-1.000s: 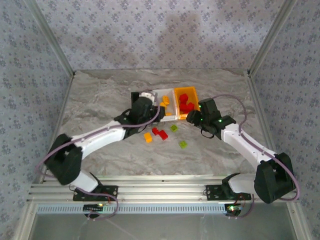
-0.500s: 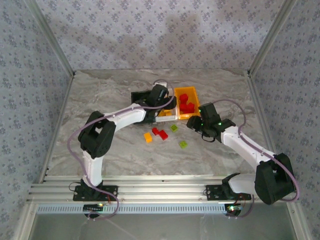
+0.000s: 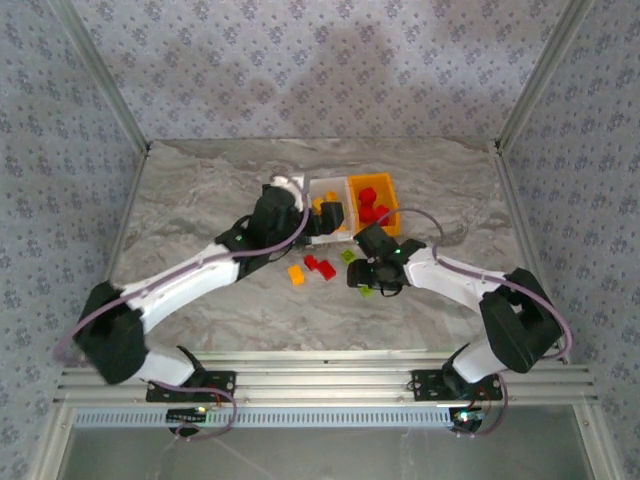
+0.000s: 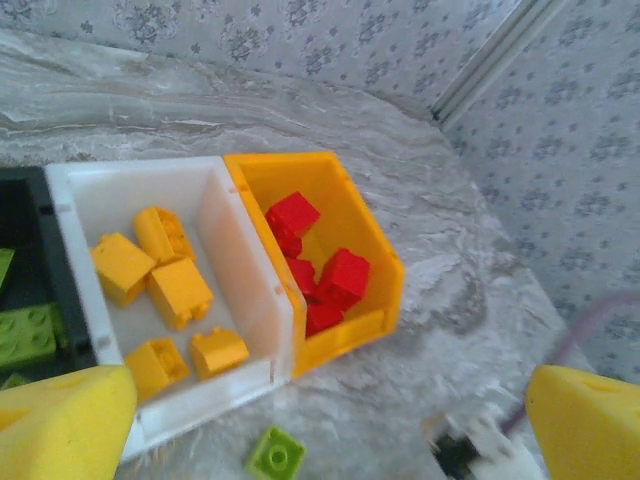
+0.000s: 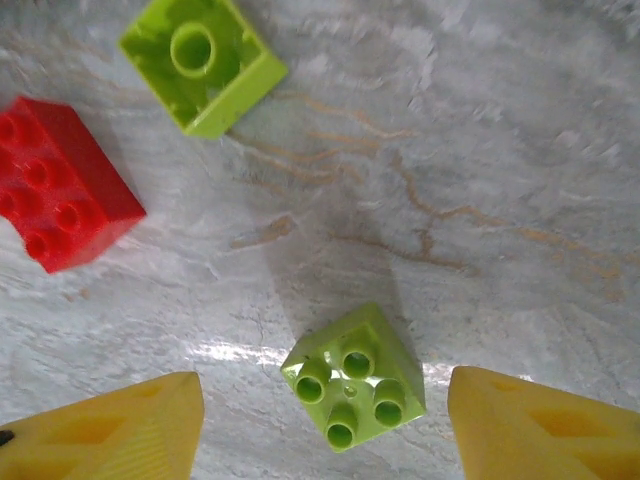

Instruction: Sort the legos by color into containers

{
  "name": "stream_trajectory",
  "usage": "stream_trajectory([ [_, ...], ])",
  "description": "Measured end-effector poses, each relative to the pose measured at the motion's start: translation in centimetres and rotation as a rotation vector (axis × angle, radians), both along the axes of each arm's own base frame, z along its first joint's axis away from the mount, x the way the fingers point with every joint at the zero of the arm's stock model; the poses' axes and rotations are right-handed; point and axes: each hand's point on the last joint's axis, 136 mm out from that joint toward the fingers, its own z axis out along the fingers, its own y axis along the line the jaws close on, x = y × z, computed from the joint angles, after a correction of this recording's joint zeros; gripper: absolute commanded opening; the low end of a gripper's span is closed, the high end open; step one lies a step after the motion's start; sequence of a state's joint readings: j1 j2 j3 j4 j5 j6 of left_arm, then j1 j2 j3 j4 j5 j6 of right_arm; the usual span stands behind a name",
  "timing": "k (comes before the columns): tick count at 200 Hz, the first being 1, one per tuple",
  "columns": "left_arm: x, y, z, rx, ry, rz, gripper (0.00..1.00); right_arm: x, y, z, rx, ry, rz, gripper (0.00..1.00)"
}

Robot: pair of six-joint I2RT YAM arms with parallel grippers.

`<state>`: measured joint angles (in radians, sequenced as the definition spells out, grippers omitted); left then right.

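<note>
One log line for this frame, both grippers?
left gripper open, empty, by white bin | right gripper open, straddling lime brick on table

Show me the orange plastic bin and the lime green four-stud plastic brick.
orange plastic bin (image 4: 345, 335), left wrist view, near wall
lime green four-stud plastic brick (image 5: 355, 385), right wrist view, studded top
</note>
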<state>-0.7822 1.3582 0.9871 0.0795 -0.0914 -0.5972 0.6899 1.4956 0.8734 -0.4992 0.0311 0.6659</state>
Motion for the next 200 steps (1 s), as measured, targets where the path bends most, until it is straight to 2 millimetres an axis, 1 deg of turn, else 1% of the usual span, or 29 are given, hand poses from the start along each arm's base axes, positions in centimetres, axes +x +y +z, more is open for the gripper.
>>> stream_trajectory([
  [5,-0.8,0.7,-0.1,-0.007,0.001,0.004,1.0,-0.1,0.0,-0.2,-0.018,0.002,0.007,0.68],
  [19,-2.6,2.9,-1.0,-0.01,0.015,0.027,1.0,-0.3,0.0,-0.9,-0.07,0.009,0.032,0.67],
  [34,-4.0,4.9,-2.3,0.0,0.034,0.058,1.0,-0.5,-0.1,-1.7,-0.113,0.024,0.052,0.65],
  [52,-5.5,7.3,-3.4,0.018,0.05,0.096,1.0,-0.7,-0.2,-2.7,-0.156,0.045,0.07,0.61],
  [72,-6.6,9.4,-3.9,0.029,0.046,0.139,1.0,-0.7,-0.5,-3.7,-0.191,0.061,0.082,0.53],
  [82,-7.0,10.4,-4.1,0.037,0.043,0.16,1.0,-0.4,-0.4,-3.5,-0.191,0.051,0.083,0.48],
  [95,-7.4,11.5,-4.4,0.047,0.041,0.187,1.0,-0.2,-0.2,-3.5,-0.195,0.043,0.094,0.37],
  [110,-7.9,12.5,-5.2,0.065,0.045,0.214,1.0,0.0,0.0,-3.4,-0.195,0.031,0.108,0.29],
  [119,-8.1,13.2,-5.7,0.079,0.052,0.23,1.0,0.0,0.2,-3.3,-0.195,0.026,0.123,0.26],
  [133,-8.4,14.2,-6.3,0.102,0.062,0.257,1.0,0.1,0.8,-2.8,-0.187,0.013,0.142,0.25],
  [149,-8.7,15.2,-6.6,0.122,0.064,0.285,1.0,0.9,2.3,-1.4,-0.16,-0.02,0.163,0.25],
  [163,-9.0,16.1,-6.7,0.127,0.061,0.313,1.0,2.2,4.6,1.0,-0.101,-0.073,0.182,0.25],
  [177,-9.3,16.8,-6.9,0.129,0.065,0.334,1.0,4.2,7.5,4.5,-0.021,-0.147,0.193,0.26],
  [191,-9.6,17.5,-7.4,0.134,0.075,0.349,1.0,6.9,10.9,8.6,0.073,-0.239,0.203,0.27],
  [200,-9.9,17.8,-7.8,0.134,0.083,0.355,0.99,8.5,12.9,10.4,0.119,-0.284,0.208,0.27],
])
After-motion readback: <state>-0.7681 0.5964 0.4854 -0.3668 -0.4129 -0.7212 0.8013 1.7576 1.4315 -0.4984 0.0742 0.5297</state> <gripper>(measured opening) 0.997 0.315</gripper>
